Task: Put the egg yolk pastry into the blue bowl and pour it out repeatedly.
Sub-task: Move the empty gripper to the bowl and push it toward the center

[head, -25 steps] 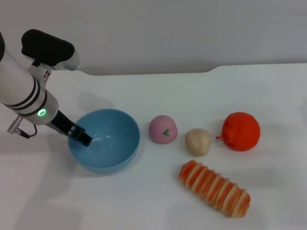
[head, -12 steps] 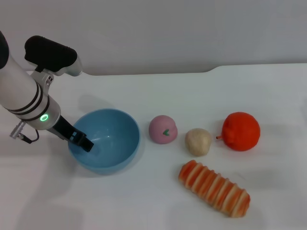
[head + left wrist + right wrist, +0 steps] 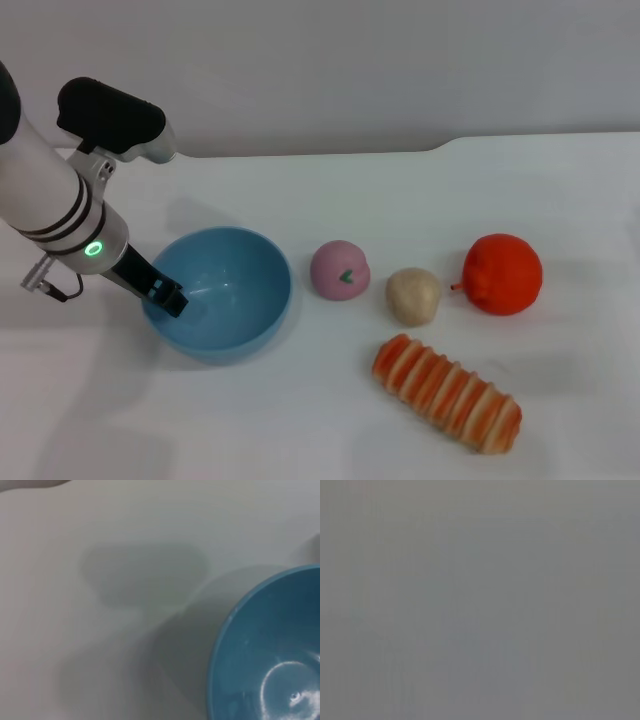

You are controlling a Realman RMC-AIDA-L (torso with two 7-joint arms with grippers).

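Since a second ago my left gripper (image 3: 168,298) has barely moved at the bowl's near-left rim, and the arm above it has shifted slightly away from the bowl's middle. Nothing else has changed place: the pastry (image 3: 413,295) lies on the table (image 3: 320,420), well to the right of the bowl, between the pink bun (image 3: 340,269) and the orange fruit (image 3: 501,273), with the striped bread (image 3: 447,392) just in front of it. The bowl stands upright and empty; the left wrist view shows only part of its bare blue interior (image 3: 270,655) and the table beside it. I cannot tell whether my left jaws are parted, closed, or pinching the rim; the fingertips are dark and overlap the bowl's wall in the head view. My right gripper is not in view, and its wrist camera shows nothing usable. Judgement: my left gripper is closing on the bowl's rim, to move the bowl next. To do this well, I should grip the rim firmly before moving the light bowl, so it is not dragged or tipped. A later reach for the pastry should pass over the pink bun, not through it. The pastry is rounded and probably soft, so grip it across its middle with modest force and release low over the bowl's centre.
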